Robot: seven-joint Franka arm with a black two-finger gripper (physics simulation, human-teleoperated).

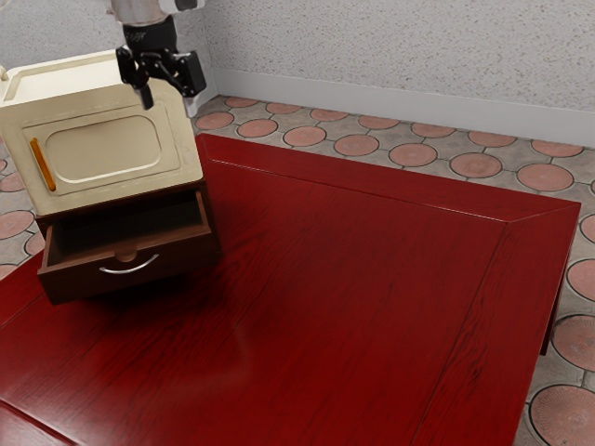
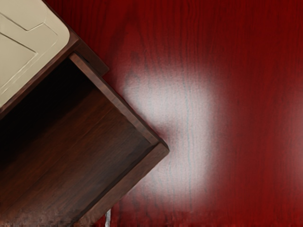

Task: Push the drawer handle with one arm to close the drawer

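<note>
Cabinet (image 1: pixel 112 149) above the drawer (image 1: pixel 79 282), on the table (image 1: pixel 353 288), at the exterior view's left

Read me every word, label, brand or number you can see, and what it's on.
Black housing above the end effector: a faint mark, too small to read.
Cream boxy cabinet, brown wooden drawer, glossy red wooden table: no readable text.

Glossy red wood-grained table (image 1: pixel 353 307), dark brown drawer (image 1: pixel 139 268), cream cabinet (image 1: pixel 112 160), orange handle (image 1: pixel 43 164)
</note>
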